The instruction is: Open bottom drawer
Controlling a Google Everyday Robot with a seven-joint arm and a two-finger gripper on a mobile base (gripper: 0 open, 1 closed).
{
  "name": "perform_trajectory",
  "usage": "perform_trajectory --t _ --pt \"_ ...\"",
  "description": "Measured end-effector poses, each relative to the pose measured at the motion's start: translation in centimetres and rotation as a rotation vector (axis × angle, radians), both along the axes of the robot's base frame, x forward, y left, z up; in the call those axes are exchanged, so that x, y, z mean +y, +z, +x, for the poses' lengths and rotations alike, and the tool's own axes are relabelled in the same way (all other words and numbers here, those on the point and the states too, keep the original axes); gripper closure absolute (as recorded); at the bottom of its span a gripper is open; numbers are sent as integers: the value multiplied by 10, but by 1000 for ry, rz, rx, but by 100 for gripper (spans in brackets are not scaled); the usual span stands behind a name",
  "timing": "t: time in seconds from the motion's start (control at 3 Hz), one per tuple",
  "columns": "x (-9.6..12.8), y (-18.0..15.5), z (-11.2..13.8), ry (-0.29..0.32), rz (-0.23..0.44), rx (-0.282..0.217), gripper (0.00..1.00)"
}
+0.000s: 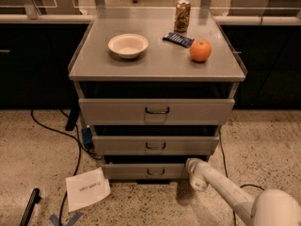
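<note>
The bottom drawer is the lowest and narrowest grey front of the cabinet, with a small dark wire handle at its centre. My gripper sits at the drawer's right end, low near the floor, at the tip of the white arm that comes in from the lower right. It is to the right of the handle, not on it.
Above are the middle drawer and top drawer. On the cabinet top stand a bowl, an orange, a can and a dark packet. A paper sheet and cables lie on the floor at left.
</note>
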State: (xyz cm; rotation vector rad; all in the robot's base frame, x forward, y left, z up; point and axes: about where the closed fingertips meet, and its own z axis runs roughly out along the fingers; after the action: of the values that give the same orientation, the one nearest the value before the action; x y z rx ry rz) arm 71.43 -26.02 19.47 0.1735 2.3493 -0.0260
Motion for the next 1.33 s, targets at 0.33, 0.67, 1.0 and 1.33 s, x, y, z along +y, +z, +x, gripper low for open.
perform_trajectory --t 0.33,0.67,1.0,1.33 --pt "2 -4 -9 -10 10 32 100" --pt "2 0 -9 -10 11 32 100" --pt "7 -7 -34 -7 59 92 100" --pt "7 -5 -37 -5 64 98 100"
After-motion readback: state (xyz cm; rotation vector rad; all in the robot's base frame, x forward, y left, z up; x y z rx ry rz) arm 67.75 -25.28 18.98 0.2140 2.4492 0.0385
